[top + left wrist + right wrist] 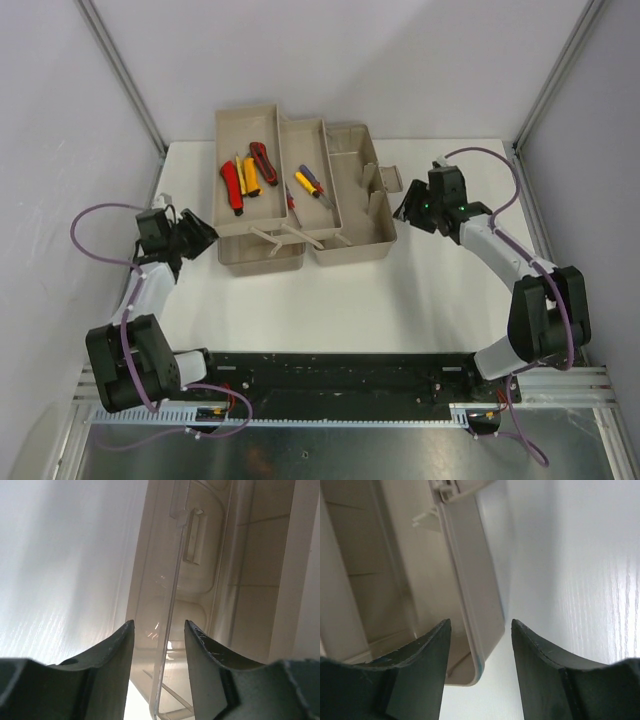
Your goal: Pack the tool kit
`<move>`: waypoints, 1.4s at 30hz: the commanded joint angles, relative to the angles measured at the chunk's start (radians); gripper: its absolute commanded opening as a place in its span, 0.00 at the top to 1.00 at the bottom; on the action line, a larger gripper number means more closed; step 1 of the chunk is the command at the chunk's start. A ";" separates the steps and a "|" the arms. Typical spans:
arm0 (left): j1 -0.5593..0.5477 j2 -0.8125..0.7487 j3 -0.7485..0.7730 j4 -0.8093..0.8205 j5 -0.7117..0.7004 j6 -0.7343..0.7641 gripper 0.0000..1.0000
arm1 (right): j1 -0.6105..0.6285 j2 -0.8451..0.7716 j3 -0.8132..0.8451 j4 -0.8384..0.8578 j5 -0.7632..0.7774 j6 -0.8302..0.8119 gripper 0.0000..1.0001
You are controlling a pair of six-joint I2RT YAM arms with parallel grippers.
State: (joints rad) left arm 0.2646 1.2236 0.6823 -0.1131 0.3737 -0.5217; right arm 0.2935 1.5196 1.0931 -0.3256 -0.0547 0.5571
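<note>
The beige toolbox (352, 246) lies open at the table's middle back, its trays spread out. The left tray (228, 122) holds a red-handled tool (231, 186), a yellow-handled one (249, 173) and a red-black utility knife. The middle tray holds small screwdrivers (310, 185). My left gripper (207, 232) is open at the box's left side. In the left wrist view its jaws (159, 625) straddle the thin translucent lid edge (170, 625) without touching. My right gripper (403, 208) is open at the box's right side. Its jaws (481, 622) straddle the beige wall's corner (475, 610).
A latch piece (386, 180) sticks out on the box's right side, just above my right gripper. Grey walls and metal frame posts (120, 70) enclose the white table (400, 300). Purple cables (95, 215) loop off both arms.
</note>
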 commanded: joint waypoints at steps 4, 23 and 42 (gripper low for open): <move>-0.008 0.078 -0.001 0.119 0.018 0.045 0.53 | -0.028 -0.037 0.003 0.107 -0.122 0.051 0.43; -0.023 0.122 0.096 0.105 -0.079 0.145 0.99 | -0.030 0.008 -0.024 0.139 -0.170 0.056 0.43; -0.140 -0.086 0.318 -0.102 -0.306 0.257 1.00 | -0.052 0.067 -0.026 0.143 -0.067 0.108 0.46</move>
State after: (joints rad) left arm 0.1604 1.2079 0.8783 -0.2909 0.1497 -0.2951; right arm 0.2420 1.5440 1.0664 -0.2104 -0.1516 0.6445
